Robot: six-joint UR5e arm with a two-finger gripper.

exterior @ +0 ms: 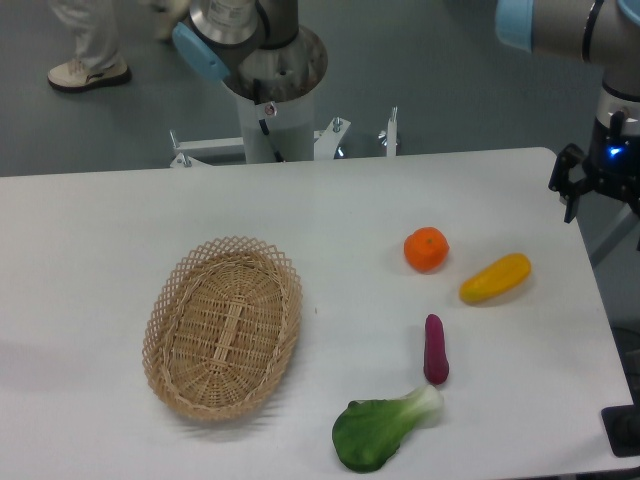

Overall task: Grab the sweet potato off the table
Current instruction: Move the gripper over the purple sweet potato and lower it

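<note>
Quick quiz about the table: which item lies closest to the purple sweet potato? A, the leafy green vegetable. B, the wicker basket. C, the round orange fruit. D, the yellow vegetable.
A: the leafy green vegetable has its pale stem end right by the lower end of the sweet potato, while the basket, orange fruit and yellow vegetable lie clearly farther off.

Open table (100, 220) surrounds the sweet potato (435, 349) left and right; the leafy green (385, 430) crowds its near end.
</note>
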